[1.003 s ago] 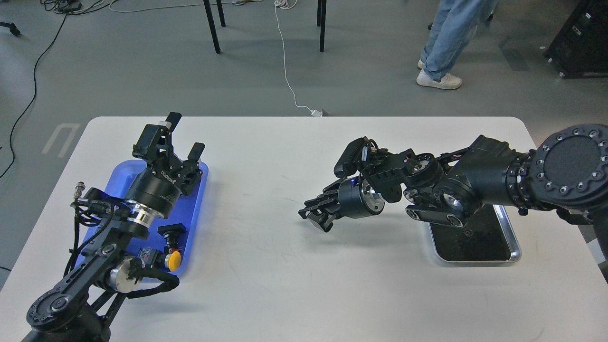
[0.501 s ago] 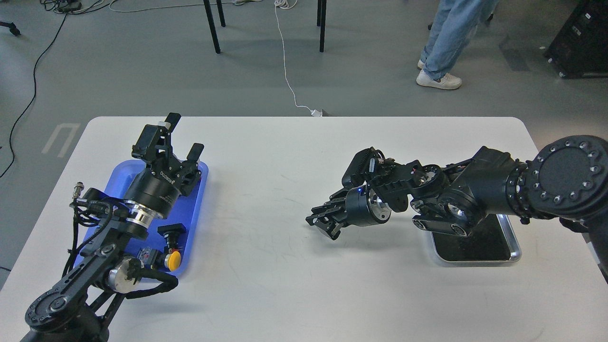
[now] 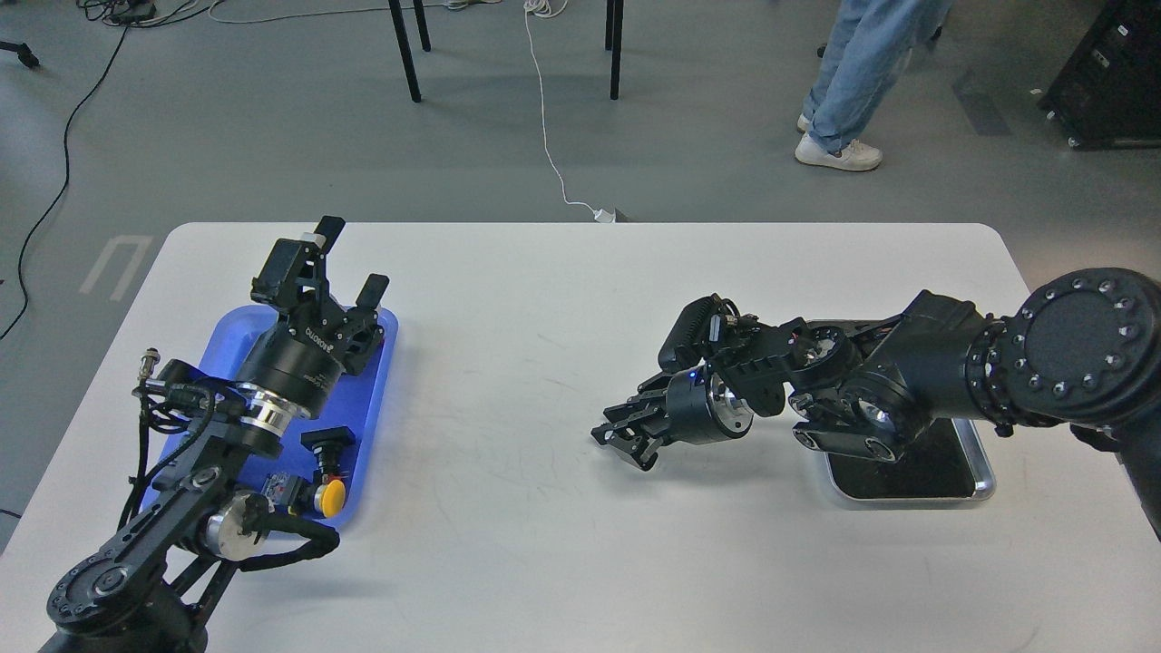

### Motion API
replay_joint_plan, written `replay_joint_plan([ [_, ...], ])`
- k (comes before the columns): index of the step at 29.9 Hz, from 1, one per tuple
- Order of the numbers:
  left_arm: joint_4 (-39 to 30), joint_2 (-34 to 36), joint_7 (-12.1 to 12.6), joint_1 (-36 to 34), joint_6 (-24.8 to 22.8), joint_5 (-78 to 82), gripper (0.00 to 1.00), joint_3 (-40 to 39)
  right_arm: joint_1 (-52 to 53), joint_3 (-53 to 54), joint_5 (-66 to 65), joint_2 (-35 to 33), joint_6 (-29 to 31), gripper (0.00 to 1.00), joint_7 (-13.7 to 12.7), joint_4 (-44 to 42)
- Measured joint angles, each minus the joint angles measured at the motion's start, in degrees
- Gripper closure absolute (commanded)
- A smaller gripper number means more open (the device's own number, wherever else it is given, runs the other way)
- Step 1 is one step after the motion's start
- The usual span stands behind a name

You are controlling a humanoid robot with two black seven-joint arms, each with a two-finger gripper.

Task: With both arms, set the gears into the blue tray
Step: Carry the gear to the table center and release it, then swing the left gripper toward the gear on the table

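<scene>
No gears can be made out anywhere in this view — they are too small or are hidden. The blue tray (image 3: 374, 399) lies on the left part of the white bench (image 3: 544, 544), much of it covered by the left arm (image 3: 195, 481). In the tray's near end sits a push-button switch with a yellow cap (image 3: 333, 497), with another black-topped switch (image 3: 328, 442) just behind it.

The left gripper (image 3: 349, 263) is raised above the tray's far end, pointing up and away, its two fingers spread wide with nothing between them.

The right arm (image 3: 943, 367) reaches in from the right, crossing over a steel tray (image 3: 984, 472) with a black inside. The right gripper (image 3: 626, 435) points left and down, close over the bare bench near the middle; its fingers are seen dark and bunched, so whether it is closed or holds anything cannot be told.

Beyond the bench — grey floor, cables, chair legs, and a person's legs in jeans (image 3: 857, 73).
</scene>
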Motion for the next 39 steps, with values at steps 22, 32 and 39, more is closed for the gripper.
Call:
replay_joint_plan([
  [22,-0.10,1.90,-0.17,-0.49,-1.71,0.23,0.02,0.58,-8.35,26.41,10.89,-19.48,0.58,0.05,-0.01,6.37],
  [32,0.14,3.40,-2.26,-3.49,-1.71,6.79,0.02,2.36,-32.52,65.47,36.26,-24.44,10.11,0.05,-0.02,6.86],
  [39,-1.46,6.06,-2.60,-8.23,-1.83,23.18,0.02,12.15,-41.32,76.48,52.47,-27.12,27.54,0.04,-0.01,6.31],
])
